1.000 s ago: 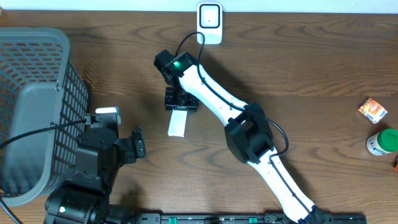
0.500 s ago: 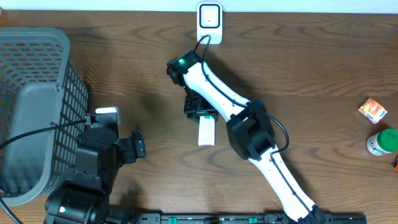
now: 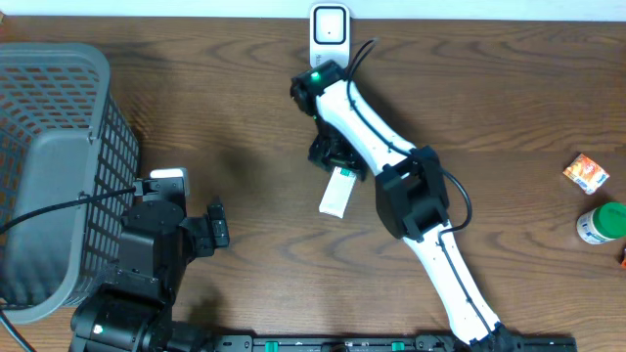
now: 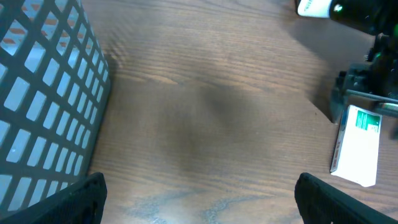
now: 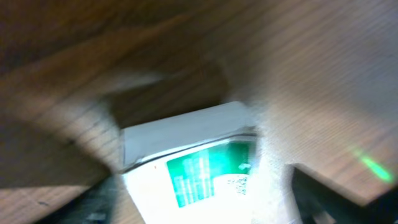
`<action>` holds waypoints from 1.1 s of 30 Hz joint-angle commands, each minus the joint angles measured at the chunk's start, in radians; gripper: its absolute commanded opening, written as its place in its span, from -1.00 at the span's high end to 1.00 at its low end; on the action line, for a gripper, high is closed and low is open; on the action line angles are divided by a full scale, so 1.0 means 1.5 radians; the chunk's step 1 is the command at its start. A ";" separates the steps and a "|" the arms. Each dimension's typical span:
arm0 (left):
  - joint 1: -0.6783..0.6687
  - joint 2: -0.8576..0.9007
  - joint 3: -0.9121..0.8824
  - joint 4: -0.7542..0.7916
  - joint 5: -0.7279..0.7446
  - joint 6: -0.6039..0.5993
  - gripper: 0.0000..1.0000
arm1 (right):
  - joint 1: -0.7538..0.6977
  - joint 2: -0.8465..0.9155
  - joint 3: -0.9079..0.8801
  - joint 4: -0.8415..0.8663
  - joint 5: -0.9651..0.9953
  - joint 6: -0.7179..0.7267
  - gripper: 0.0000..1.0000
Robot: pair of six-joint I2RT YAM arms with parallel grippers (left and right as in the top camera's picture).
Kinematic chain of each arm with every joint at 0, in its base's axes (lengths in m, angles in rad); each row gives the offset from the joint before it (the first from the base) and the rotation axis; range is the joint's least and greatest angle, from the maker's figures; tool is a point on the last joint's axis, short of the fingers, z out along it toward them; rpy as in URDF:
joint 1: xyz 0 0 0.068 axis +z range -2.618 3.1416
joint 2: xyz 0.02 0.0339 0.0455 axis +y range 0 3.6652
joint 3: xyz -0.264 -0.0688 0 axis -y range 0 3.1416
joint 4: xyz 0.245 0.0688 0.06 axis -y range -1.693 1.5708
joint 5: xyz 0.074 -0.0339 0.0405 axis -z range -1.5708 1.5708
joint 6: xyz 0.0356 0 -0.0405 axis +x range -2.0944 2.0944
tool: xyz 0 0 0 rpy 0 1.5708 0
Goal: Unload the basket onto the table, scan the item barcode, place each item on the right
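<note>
The item is a white box with a green label (image 3: 337, 192), lying flat and tilted on the wooden table; it also shows at the right edge of the left wrist view (image 4: 357, 146). My right gripper (image 3: 331, 156) hangs over the box's upper end. In the blurred right wrist view the box (image 5: 193, 162) sits between the spread jaws of the right gripper (image 5: 214, 196), and the right finger (image 5: 336, 193) stands apart from it. A white scanner (image 3: 330, 36) stands at the table's back edge. My left gripper (image 3: 217, 227) (image 4: 199, 208) is open over bare wood.
A grey mesh basket (image 3: 59, 166) (image 4: 43, 93) fills the left side. At the far right lie an orange packet (image 3: 586, 173) and a green-capped bottle (image 3: 602, 223).
The right arm carried the box rightward to below the scanner, then its jaws spread and the box now rests on the table. The left arm has not moved.
</note>
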 commanded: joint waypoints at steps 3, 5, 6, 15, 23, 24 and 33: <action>0.002 -0.001 0.004 0.000 -0.011 -0.004 -0.91 | -0.017 0.017 -0.006 0.001 0.016 0.026 -0.98; 0.002 -0.001 0.004 0.000 -0.011 -0.004 -0.91 | -0.021 0.009 -0.005 0.001 0.020 0.001 -0.99; 0.002 -0.001 0.004 0.000 -0.011 -0.004 -0.91 | -0.023 0.004 -0.005 0.001 0.023 -0.017 -0.99; 0.002 -0.001 0.004 0.000 -0.011 -0.004 -0.91 | -0.076 -0.025 -0.005 0.008 -0.118 -0.413 -0.98; 0.002 -0.001 0.004 0.000 -0.011 -0.004 -0.91 | -0.151 -0.027 -0.005 0.041 -0.343 -0.662 -0.99; 0.002 -0.001 0.004 0.000 -0.011 -0.004 -0.91 | -0.159 -0.027 -0.005 0.038 -0.343 -0.657 -0.98; 0.002 -0.001 0.004 0.000 -0.011 -0.004 -0.91 | -0.146 -0.027 -0.005 0.016 -0.180 -0.474 -0.98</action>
